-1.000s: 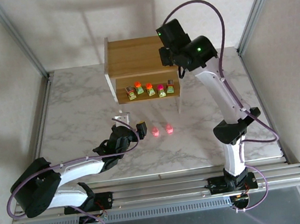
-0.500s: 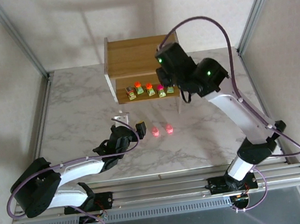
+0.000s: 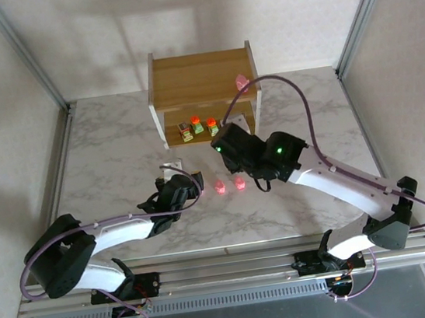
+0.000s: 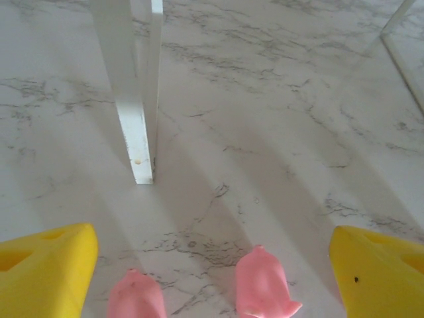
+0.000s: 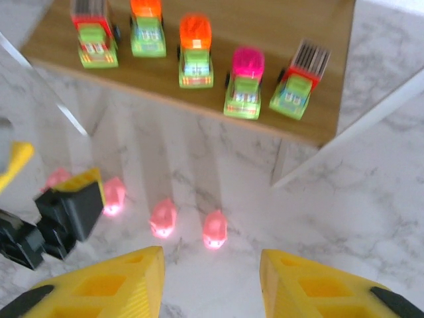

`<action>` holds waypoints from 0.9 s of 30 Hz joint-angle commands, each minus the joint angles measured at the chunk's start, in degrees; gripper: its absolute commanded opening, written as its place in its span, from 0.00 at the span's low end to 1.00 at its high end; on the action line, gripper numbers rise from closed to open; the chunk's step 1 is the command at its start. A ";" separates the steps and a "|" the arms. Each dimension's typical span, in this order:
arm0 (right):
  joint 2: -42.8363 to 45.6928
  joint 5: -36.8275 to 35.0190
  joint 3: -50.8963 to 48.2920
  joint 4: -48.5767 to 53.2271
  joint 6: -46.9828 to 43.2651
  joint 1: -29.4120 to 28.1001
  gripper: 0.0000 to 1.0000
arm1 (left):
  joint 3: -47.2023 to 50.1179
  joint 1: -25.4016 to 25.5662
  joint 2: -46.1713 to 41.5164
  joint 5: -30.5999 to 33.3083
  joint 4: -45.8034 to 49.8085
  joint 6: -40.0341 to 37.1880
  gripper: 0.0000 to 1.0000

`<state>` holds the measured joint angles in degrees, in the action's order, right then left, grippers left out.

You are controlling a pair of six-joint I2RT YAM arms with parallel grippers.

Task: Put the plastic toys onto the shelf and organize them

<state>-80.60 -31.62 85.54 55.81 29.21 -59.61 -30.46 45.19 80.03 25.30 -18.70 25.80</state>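
The left tool (image 4: 212, 265) stood wide open around two pink figures (image 4: 263, 291); closing might pinch both. The right tool (image 5: 209, 262), partly open and empty, hovered close, risking collision

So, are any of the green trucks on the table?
No, all five trucks stand in a row on the shelf, while pink toys lie on the table.

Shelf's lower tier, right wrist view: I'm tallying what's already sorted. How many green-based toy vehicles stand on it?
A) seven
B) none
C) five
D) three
C: five green-based toy vehicles stand in a row along the shelf's lower tier.
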 commanded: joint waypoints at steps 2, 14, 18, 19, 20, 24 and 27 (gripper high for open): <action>1.46 1.62 -7.23 -5.44 6.38 -0.77 0.42 | -1.58 -1.19 0.74 0.65 2.68 1.86 0.90; -3.79 5.16 -18.13 -13.88 11.63 0.08 0.44 | -2.32 -3.82 3.37 -0.73 5.09 3.57 0.88; -6.45 6.96 -19.59 -16.15 12.14 1.54 0.46 | -1.98 -4.54 3.38 -1.40 4.81 3.81 0.88; -7.12 7.71 -20.20 -17.11 12.18 2.18 0.47 | -1.99 -4.68 3.46 -1.55 4.81 3.86 0.88; -7.66 8.28 -20.62 -17.88 12.18 2.75 0.47 | -1.98 -4.91 3.48 -1.73 4.81 4.00 0.88; -9.28 9.69 -22.35 -20.19 11.98 4.91 0.51 | -1.64 -5.50 3.29 -2.42 4.47 4.17 0.88; -10.72 10.28 -23.21 -21.43 11.71 6.17 0.52 | -1.45 -5.85 3.12 -2.71 4.35 4.27 0.88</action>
<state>-90.08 -22.35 63.31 36.67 40.16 -54.33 -31.42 39.97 83.00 23.35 -14.87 28.82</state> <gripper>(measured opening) 0.519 0.877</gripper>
